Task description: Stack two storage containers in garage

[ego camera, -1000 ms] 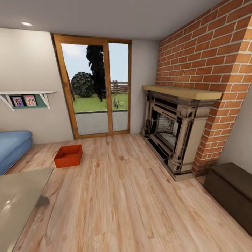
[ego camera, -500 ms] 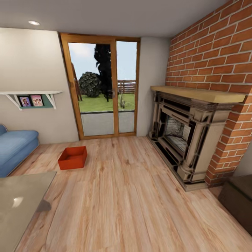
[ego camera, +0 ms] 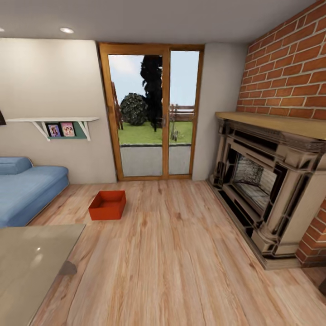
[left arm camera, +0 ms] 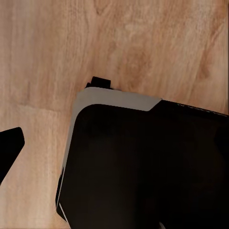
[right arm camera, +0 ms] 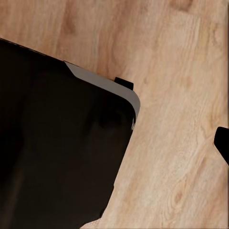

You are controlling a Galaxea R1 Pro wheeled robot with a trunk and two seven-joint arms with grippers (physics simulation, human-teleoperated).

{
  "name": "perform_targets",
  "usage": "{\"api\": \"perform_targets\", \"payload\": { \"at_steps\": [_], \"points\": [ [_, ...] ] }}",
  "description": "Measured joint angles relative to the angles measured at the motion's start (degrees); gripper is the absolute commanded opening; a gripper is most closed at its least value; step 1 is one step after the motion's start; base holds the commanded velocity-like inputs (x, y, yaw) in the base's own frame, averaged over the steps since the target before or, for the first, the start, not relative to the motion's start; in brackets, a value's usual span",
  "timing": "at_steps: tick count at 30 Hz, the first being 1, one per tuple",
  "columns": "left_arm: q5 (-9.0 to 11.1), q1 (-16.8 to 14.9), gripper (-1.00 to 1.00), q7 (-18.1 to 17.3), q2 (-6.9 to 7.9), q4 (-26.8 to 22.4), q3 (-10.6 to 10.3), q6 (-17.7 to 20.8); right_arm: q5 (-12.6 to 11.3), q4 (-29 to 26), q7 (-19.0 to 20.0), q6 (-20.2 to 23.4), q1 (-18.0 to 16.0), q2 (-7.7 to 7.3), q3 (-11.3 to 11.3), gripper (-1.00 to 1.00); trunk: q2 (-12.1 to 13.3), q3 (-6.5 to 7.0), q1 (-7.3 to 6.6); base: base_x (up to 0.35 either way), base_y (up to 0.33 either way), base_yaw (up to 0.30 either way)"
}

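Still hunting: box (ego camera: pixel 107 205) open side up on the plank floor (ego camera: pixel 181 253), well ahead and left of the arms, near the sofa (ego camera: pixel 27 190). Roll closer, square up, skirt the table (ego camera: pixel 27 267). Gripper states impossible to tell.

Looking down your left wrist camera, you see your own base (left arm camera: pixel 143 167): a broad, glossy black body with rounded corners, edged by a pale grey rim, and a small black tab (left arm camera: pixel 101 82) jutting past that rim. A dark fingertip (left arm camera: pixel 9 148) pokes in beside it. Your right wrist camera shows the same black shell (right arm camera: pixel 57 143), grey-trimmed corner, another black tab (right arm camera: pixel 125 82), and a dark finger (right arm camera: pixel 222 142).
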Motion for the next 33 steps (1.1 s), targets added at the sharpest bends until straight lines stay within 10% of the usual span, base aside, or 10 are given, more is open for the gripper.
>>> {"api": "perform_targets", "payload": {
  "at_steps": [33],
  "points": [
    [0.0,0.0,1.0,0.0,-0.08,0.0,0.0,0.0,0.0,0.0,0.0,0.0,0.0,-0.05,0.0,1.0,0.0,0.0,0.0,0.333,0.0,0.001]
  ]
}}
